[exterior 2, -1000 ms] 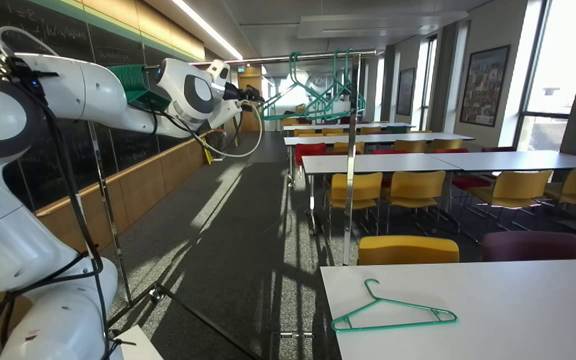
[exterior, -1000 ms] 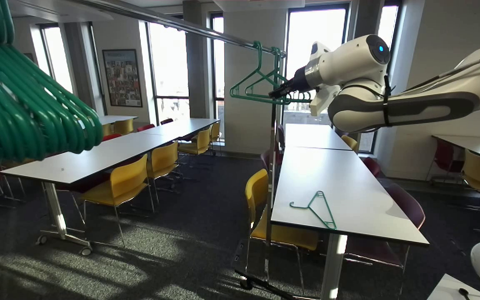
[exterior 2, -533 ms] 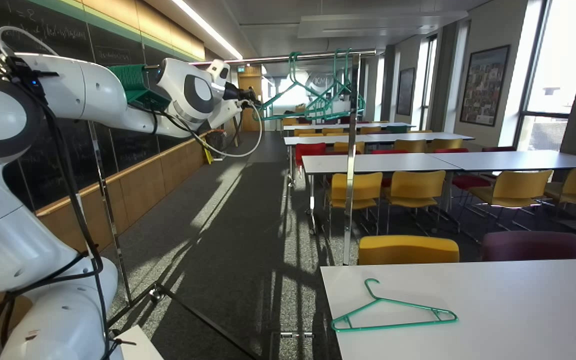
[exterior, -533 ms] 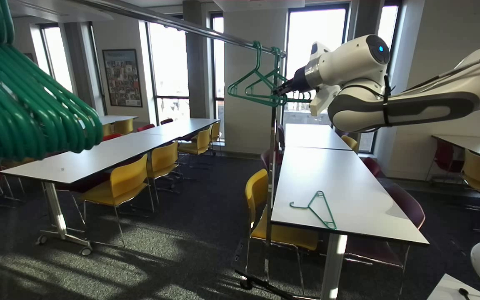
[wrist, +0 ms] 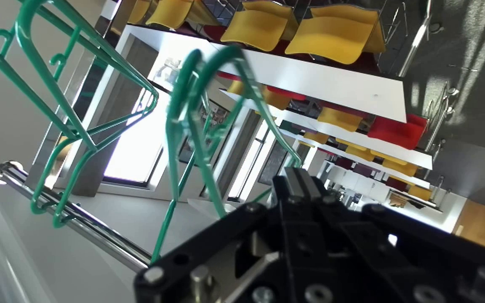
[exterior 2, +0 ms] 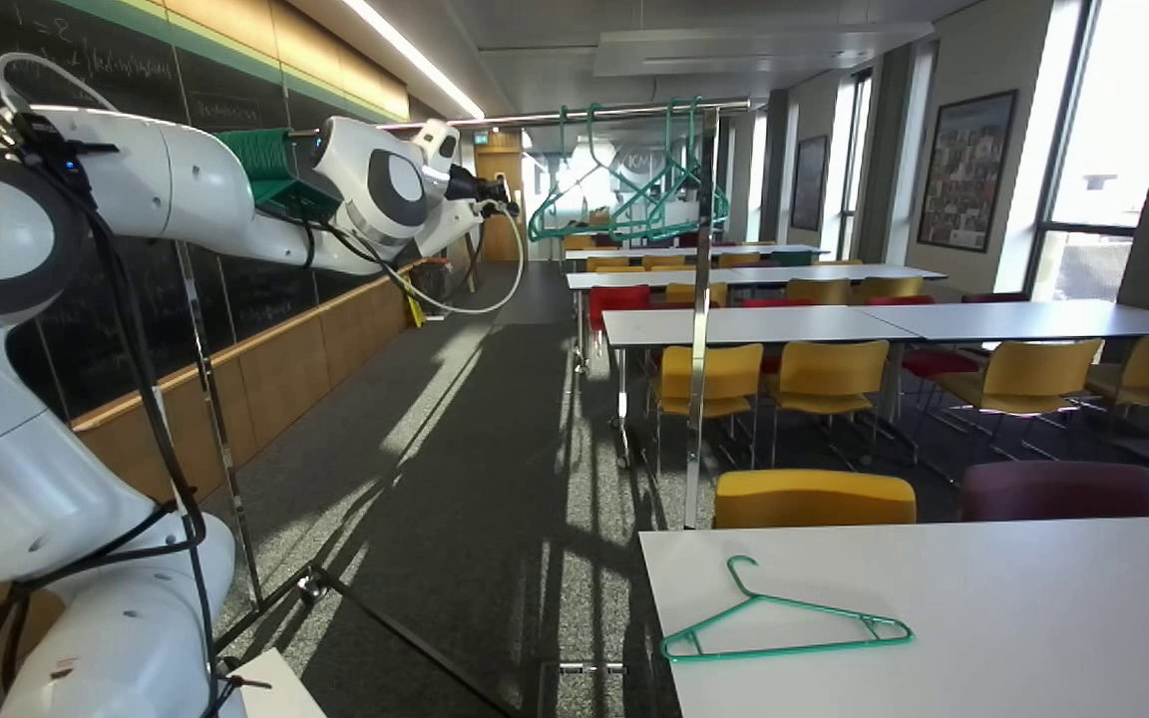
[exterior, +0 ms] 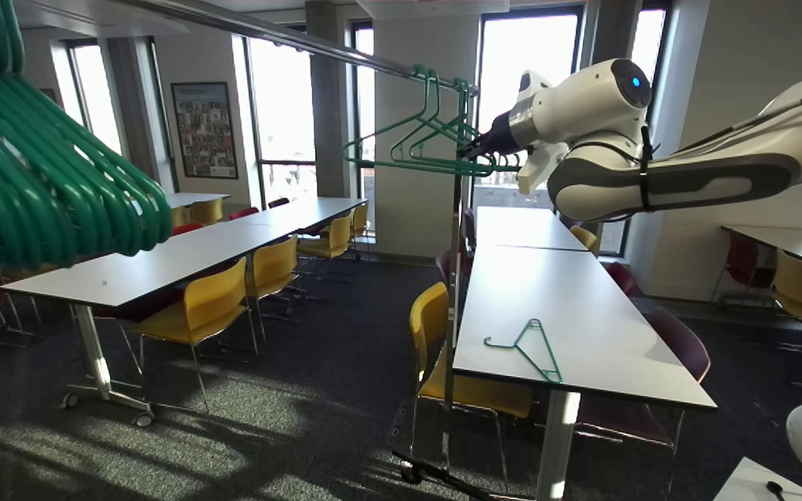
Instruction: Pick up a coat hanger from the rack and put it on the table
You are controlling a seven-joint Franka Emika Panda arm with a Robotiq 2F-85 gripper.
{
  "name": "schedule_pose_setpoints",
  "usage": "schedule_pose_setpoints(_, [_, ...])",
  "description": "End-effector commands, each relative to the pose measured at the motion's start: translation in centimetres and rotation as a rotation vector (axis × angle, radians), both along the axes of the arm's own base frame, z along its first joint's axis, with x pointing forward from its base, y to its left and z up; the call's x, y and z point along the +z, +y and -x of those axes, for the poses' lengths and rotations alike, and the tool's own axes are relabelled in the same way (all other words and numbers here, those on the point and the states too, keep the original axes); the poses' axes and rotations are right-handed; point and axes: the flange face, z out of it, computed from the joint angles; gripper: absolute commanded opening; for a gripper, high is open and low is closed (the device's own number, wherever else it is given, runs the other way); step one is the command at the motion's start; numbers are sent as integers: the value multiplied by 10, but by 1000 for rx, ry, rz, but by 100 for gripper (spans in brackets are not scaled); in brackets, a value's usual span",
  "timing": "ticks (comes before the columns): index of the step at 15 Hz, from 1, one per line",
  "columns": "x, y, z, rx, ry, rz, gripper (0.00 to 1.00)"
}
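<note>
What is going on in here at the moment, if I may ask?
A robot arm is stretched out to the green hangers hanging on a rack; its task is to put one on the white table. Its gripper, close beside the nearest ones, looks shut, with nothing seen in its grip, so none appears to be carried right now. A single hanger lies on the tabletop.

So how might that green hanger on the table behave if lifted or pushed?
The hanger is probably light, being a thin, open frame. It likely holds its shape, since its bars look straight. Lying flat on the table, it should probably slide rather than roll.
</note>
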Motion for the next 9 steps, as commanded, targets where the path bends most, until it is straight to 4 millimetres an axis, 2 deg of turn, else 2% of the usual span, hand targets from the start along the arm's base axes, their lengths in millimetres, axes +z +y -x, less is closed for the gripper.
schedule_pose_setpoints(1, [6, -1, -2, 7, -14, 4, 27])
schedule_pose_setpoints(9, [4, -10, -5, -7, 35, 29, 86])
